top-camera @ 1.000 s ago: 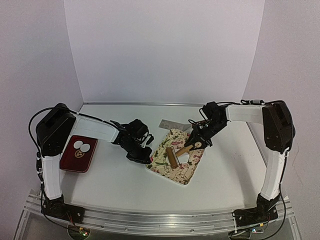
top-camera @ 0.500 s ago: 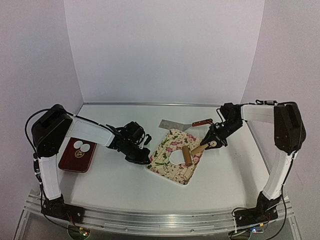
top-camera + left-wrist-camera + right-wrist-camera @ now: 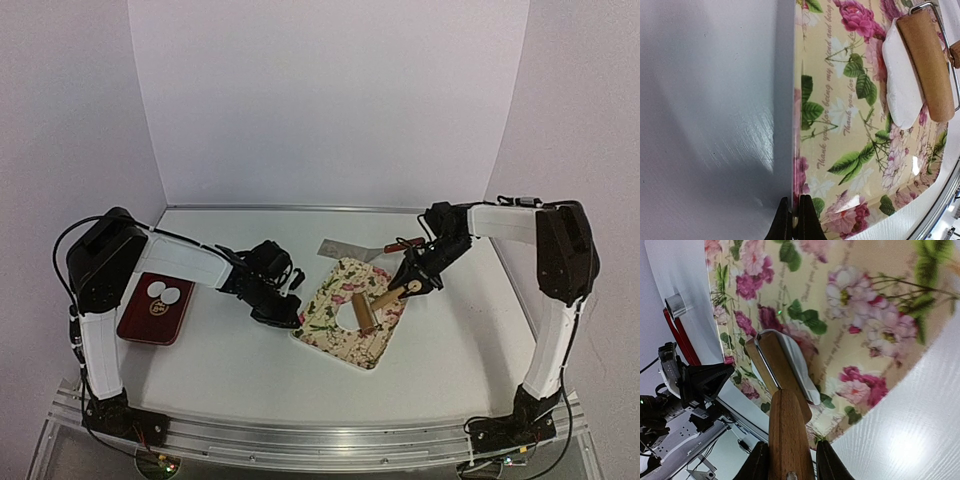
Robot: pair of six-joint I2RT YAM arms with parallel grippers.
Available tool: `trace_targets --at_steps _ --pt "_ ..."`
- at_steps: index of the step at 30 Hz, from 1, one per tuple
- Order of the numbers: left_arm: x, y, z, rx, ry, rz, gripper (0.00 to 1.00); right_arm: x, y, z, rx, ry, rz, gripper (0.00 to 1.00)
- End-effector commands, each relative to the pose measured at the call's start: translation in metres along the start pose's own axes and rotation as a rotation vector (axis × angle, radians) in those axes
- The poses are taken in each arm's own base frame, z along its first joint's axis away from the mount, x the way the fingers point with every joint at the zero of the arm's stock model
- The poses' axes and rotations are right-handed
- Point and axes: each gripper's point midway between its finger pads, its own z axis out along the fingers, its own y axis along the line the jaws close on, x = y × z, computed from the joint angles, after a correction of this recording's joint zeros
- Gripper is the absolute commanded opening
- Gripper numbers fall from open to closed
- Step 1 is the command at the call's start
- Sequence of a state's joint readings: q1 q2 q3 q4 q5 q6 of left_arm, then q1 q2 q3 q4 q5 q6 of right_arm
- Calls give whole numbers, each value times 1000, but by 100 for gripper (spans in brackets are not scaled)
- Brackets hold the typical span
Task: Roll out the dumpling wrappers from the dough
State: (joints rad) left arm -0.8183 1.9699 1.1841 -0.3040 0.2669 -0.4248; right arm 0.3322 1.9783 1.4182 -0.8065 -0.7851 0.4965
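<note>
Your left hand point(image 3: 794, 221) — pinched on tray point(image 3: 840, 150) left edge, anchoring it. Your right hand point(image 3: 790, 462) — gripping rolling pin point(image 3: 782, 385) handle, roller bearing on dough point(image 3: 897, 95).

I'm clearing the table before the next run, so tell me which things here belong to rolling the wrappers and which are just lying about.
In use: rolling pin, held by the right pincer; dough under it; floral tray, clamped by the left pincer; two wrappers on the red tray.
Lying about: red-handled scraper; small metal ring.
</note>
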Motion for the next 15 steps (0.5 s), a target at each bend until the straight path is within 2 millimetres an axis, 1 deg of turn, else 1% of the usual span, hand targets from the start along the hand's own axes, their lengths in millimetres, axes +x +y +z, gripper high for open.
trace_targets --at_steps 1,4,7,10,15 --pt "54 39 26 -135 196 -29 0 10 -90 52 478 21 47 0" --pt "54 41 28 -149 198 -37 0 12 -89 62 497 31 44 0" --pt "61 50 26 -187 214 -52 0 12 -95 57 531 14 49 0" --pt "71 63 22 -227 231 -80 0 12 -103 43 543 -1 64 0" --pt "87 82 10 -267 234 -122 0 6 -135 6 551 -40 135 0"
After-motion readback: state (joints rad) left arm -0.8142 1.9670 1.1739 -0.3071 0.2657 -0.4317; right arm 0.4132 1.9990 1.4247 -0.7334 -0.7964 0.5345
